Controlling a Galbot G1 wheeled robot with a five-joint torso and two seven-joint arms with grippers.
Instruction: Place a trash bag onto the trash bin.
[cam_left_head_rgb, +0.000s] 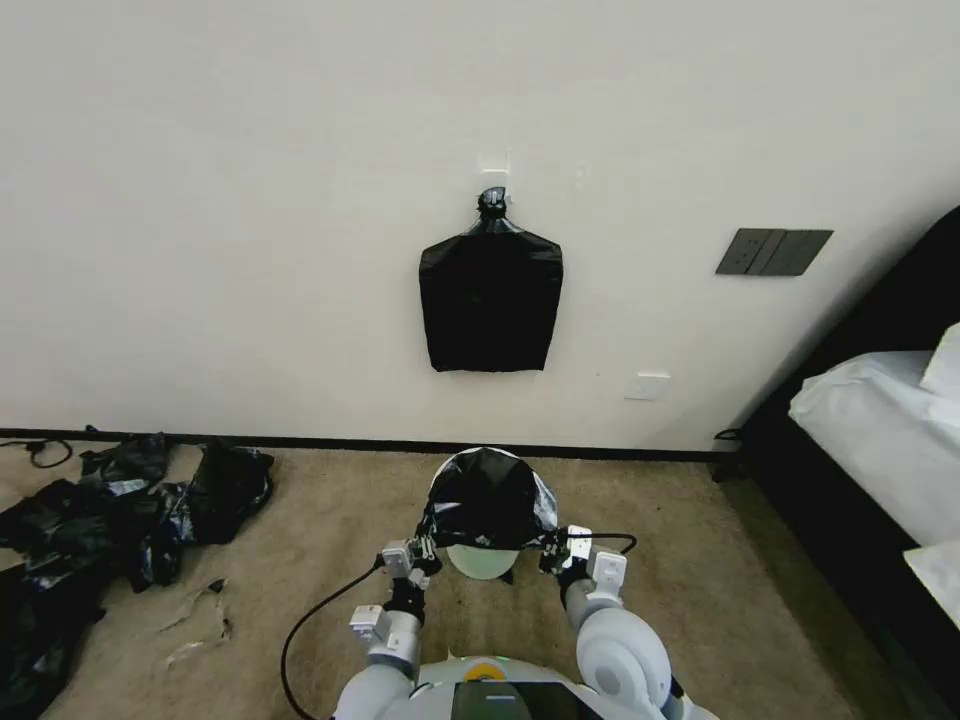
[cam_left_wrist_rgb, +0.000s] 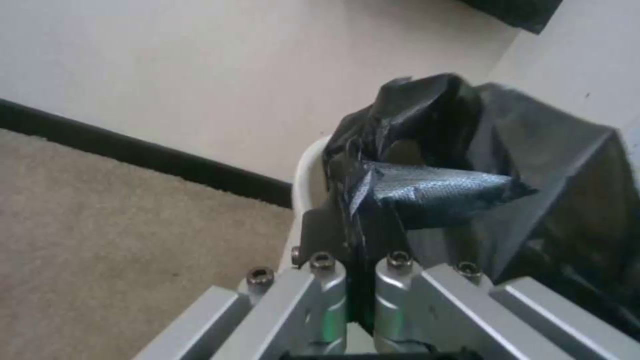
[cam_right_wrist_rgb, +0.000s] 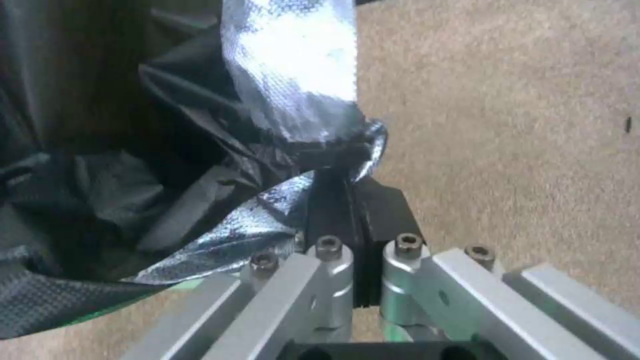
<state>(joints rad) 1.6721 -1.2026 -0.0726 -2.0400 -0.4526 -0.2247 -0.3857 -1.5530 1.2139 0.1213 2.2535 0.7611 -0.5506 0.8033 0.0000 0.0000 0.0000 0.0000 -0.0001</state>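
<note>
A heap of black bags (cam_left_head_rgb: 110, 510) lies on the carpet (cam_left_head_rgb: 300, 560) at far left. The left claw (cam_left_head_rgb: 425, 553) pinches the trash bag (cam_left_head_rgb: 488, 498), draped over the trash bin (cam_left_head_rgb: 482, 562); the right claw (cam_left_head_rgb: 552, 553) clenches its opposite edge. A flat black bundle (cam_left_head_rgb: 490, 300) hangs on the wall behind; a bed (cam_left_head_rgb: 880, 440) stands right.

A flat black bundle (cam_left_head_rgb: 490, 300) hangs on the wall (cam_left_head_rgb: 250, 200) beside a dark switch plate (cam_left_head_rgb: 773, 251). Black bags (cam_left_head_rgb: 110, 510) lie heaped on the carpet's (cam_left_head_rgb: 320, 520) left edge; a bed (cam_left_head_rgb: 880, 440) stands right.
</note>
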